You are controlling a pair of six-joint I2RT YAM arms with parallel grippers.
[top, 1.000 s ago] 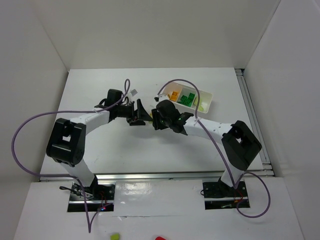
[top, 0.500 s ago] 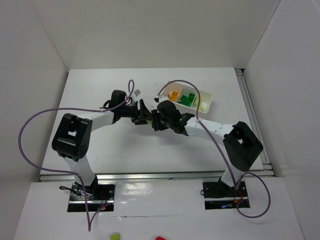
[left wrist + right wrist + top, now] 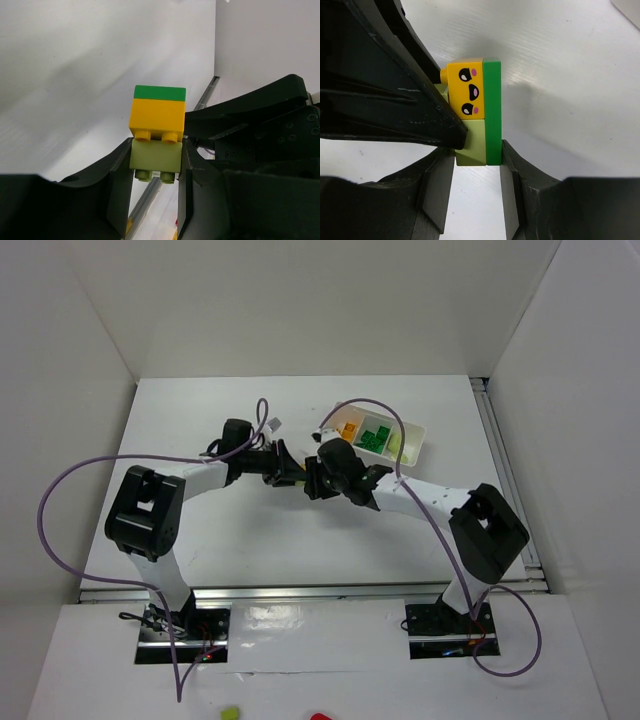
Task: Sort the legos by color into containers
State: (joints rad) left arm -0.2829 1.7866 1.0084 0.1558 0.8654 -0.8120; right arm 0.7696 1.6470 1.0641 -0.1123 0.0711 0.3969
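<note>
Your L pincer [image 3: 156, 170] is sitting further right vs 1 s ago; it and R pincer [image 3: 477, 160] are clamping joined legos [image 3: 157, 115]. Tray [image 3: 418, 435] is filling; this stack's pending.

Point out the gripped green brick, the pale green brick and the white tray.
gripped green brick [image 3: 492, 110], right wrist, side face.
pale green brick [image 3: 156, 155], left wrist, front face.
white tray [image 3: 420, 440], top external, right end wall.

Mid-counter, the left fingers [image 3: 117, 187] and right fingers [image 3: 437, 182] clamp one brick stack [image 3: 157, 131], crowding each other; a white tray [image 3: 420, 440] sits just behind-right; bare counter [image 3: 230, 530] lies open nearer and leftward
</note>
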